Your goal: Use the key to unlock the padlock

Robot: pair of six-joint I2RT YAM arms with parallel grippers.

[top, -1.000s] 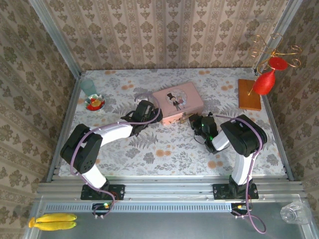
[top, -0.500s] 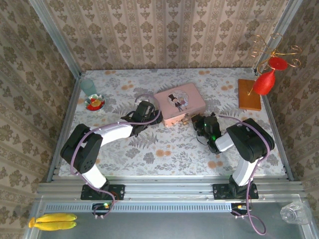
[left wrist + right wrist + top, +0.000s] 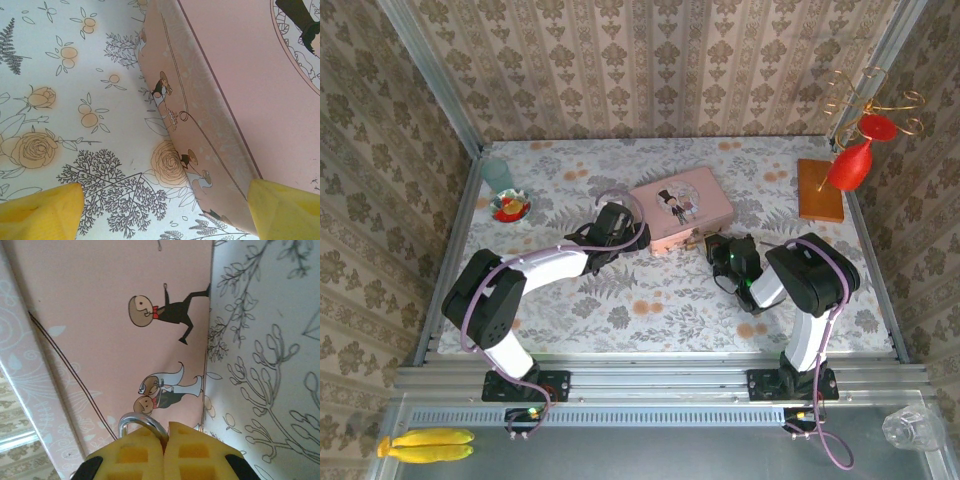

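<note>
Top external: table [image 3: 650, 300], pink tin [image 3: 677, 205] upper centre. The left gripper [image 3: 632, 238] is at the tin's lower-left corner and the right gripper [image 3: 712, 246] is just off its lower-right edge. Left wrist: yellow fingertips [image 3: 42, 210] are apart, straddling the tin's corner, holding nothing. Right wrist: pads [image 3: 135, 455] are pressed together on something thin, the padlock [image 3: 140, 416] just beyond them, its shackle pointing up-frame at the tin's side wall. The right arm is nearer. Judged: the key must reach the body end, which is hidden behind the pads.
</note>
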